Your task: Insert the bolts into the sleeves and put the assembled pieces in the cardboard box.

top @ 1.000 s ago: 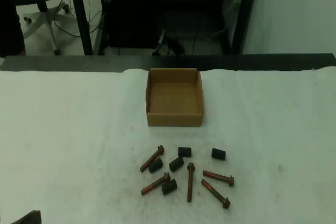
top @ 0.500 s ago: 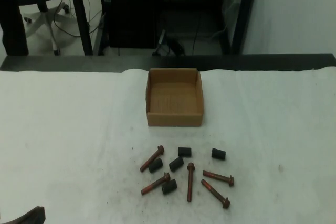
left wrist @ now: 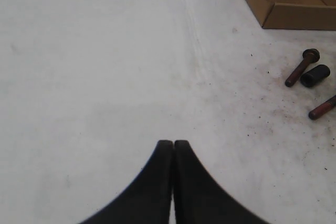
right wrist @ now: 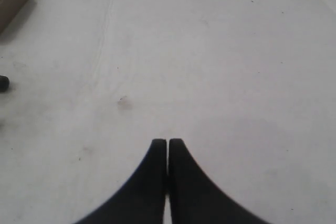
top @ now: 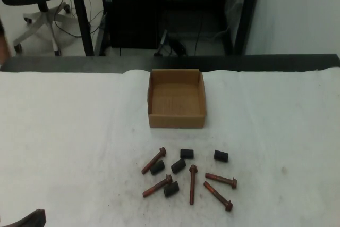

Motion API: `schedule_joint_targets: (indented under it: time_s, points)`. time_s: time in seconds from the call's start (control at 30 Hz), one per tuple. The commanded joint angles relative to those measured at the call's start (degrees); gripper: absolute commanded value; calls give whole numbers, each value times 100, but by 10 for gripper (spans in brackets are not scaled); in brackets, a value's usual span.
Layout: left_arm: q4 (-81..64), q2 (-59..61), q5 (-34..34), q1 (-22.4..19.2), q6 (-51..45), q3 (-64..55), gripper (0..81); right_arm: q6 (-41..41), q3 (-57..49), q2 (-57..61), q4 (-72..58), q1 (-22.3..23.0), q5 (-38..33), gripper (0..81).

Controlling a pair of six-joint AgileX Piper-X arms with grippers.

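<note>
Both grippers idle, nothing picked up yet.
Left gripper (left wrist: 173, 145) & right gripper (right wrist: 167, 142): fingers pressed together, empty, low over the white cloth (top: 69, 131). Bolts (top: 192, 184) & sleeves (top: 178, 166) lie loose btwn the two, fwd of them. Cardboard box (top: 176, 120) sits farther ahead, past the pile.

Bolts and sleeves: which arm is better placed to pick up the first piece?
Left, probably. The left end effector, shut, has a bolt and a sleeve lying close ahead to one side. The right end effector, also shut, faces bare cloth, with another sleeve far off.
</note>
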Motion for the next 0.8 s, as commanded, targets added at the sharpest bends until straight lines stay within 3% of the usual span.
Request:
schedule_joint_targets:
  time_s: [0.0,0.2,0.23,0.43,0.6,0.77]
  points:
    - [-74,18,27,11,-38,-70,3,-16,-61,-6,-89,-10,-13,8]
    - [-74,18,27,11,-38,-70,3,-16,-61,-6,-89,-10,-13,8]
    - [-112,18,-696,11,-5,-70,3,-6,-61,-6,72,-10,-48,8]
    - [-294,18,91,11,-5,-70,3,128,-61,-6,-610,-10,-121,8]
    - [-1096,18,959,11,-5,-70,3,1141,-61,-6,-1592,-10,-848,8]
    - [-2035,18,1290,11,-5,-70,3,2139,-61,-6,-2426,-10,-951,8]
